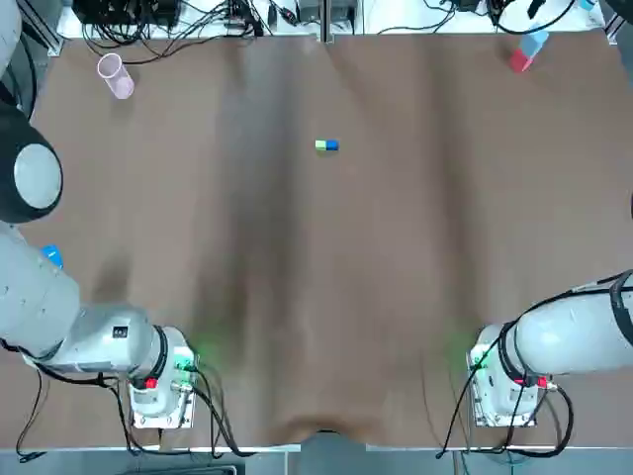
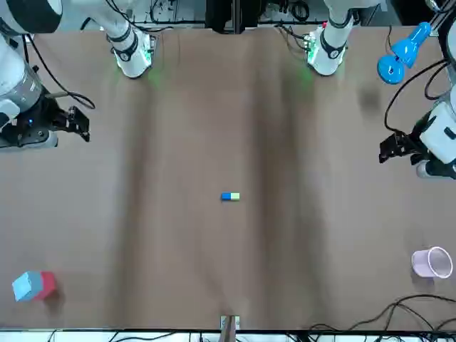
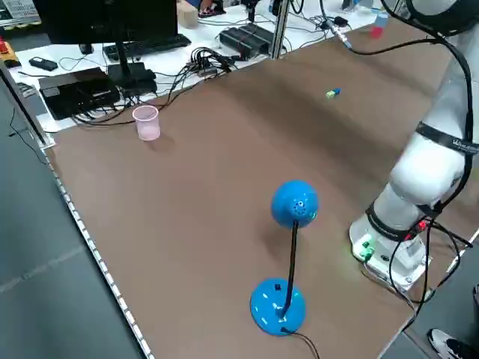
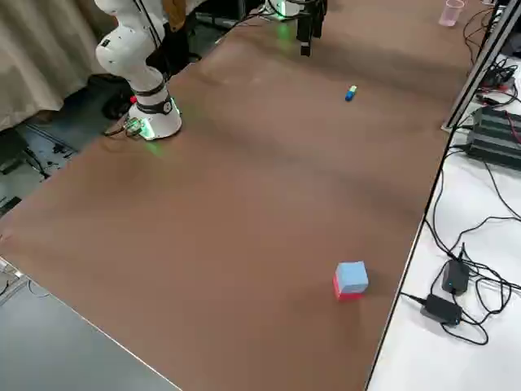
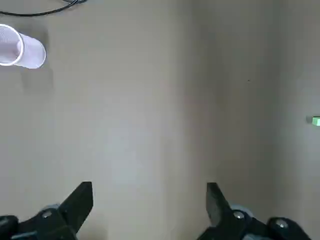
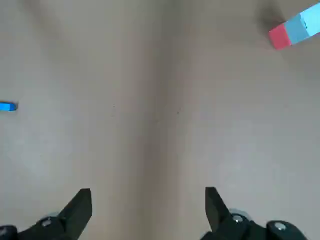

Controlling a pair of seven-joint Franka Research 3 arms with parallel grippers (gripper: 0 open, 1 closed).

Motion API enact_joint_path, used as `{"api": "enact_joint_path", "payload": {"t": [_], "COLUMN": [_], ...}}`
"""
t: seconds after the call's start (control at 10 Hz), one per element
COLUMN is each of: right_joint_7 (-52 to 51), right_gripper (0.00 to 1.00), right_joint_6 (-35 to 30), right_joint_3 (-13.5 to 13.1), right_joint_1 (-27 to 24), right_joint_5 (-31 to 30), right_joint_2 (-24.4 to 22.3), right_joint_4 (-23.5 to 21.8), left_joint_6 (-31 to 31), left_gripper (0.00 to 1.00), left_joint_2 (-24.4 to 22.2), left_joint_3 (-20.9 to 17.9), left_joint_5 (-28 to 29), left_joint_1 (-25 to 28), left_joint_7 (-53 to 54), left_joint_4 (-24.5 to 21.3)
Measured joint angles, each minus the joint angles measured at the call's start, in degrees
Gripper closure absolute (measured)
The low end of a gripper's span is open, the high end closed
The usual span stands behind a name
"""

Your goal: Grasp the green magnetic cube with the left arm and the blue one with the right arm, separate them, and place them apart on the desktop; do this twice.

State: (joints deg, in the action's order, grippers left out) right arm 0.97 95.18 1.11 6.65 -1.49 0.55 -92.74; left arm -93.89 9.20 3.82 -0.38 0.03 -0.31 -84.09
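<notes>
The green cube (image 1: 321, 145) and the blue cube (image 1: 332, 145) lie joined side by side on the brown table, far from both arm bases. The front view shows them mid-table, blue cube (image 2: 226, 197) touching green cube (image 2: 235, 197). My left gripper (image 5: 149, 200) is open and holds nothing; it hovers over bare table with the green cube (image 5: 316, 120) at the edge of its wrist view. My right gripper (image 6: 147, 205) is likewise open with nothing between its fingers, and the blue cube (image 6: 7, 106) and the red and light-blue block show at the edges of its view. Both grippers are well away from the cubes.
A pink cup (image 1: 116, 76) lies at the far left. A red and light-blue block (image 1: 524, 54) sits at the far right corner. A blue desk lamp (image 3: 292, 213) stands by the left arm. Cables and electronics line the table's far edge.
</notes>
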Motion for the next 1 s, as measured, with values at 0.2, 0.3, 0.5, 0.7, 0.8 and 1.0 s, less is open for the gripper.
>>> {"api": "enact_joint_path", "payload": {"t": [0.2, 0.3, 0.5, 0.7, 0.8, 1.0], "right_joint_7": [0.0, 0.0, 0.0, 0.0, 0.0, 0.0], "right_gripper": [0.0, 0.0, 0.0, 0.0, 0.0, 0.0], "right_joint_6": [0.0, 0.0, 0.0, 0.01, 0.01, 0.02], "right_joint_3": [0.0, 0.0, 0.0, 0.0, 0.0, 0.02], "right_joint_1": [0.0, 0.0, -0.01, -0.01, -0.01, 0.0], "right_joint_5": [0.0, 0.0, 0.0, 0.0, 0.01, 0.02], "right_joint_2": [0.03, 0.04, 0.06, 0.07, 0.06, 0.07], "right_joint_4": [0.0, 0.0, 0.0, 0.0, 0.02, 0.03], "left_joint_6": [0.29, 0.35, 0.14, -3.51, -6.94, -12.13], "left_gripper": [0.0, 0.0, 0.0, 0.0, 0.0, 0.0], "left_joint_2": [0.0, 0.05, 1.36, 4.66, 6.47, 10.06], "left_joint_3": [0.0, 0.02, 0.41, 0.59, 0.63, 0.73], "left_joint_5": [0.0, 0.0, 0.0, -0.01, -0.08, -0.08], "left_joint_1": [0.0, -0.08, -0.73, -2.17, -3.66, -7.67], "left_joint_7": [-0.02, -0.02, -2.14, -10.72, -18.21, -33.15], "left_joint_4": [-0.02, -0.09, -0.37, -0.47, -0.52, -0.59]}}
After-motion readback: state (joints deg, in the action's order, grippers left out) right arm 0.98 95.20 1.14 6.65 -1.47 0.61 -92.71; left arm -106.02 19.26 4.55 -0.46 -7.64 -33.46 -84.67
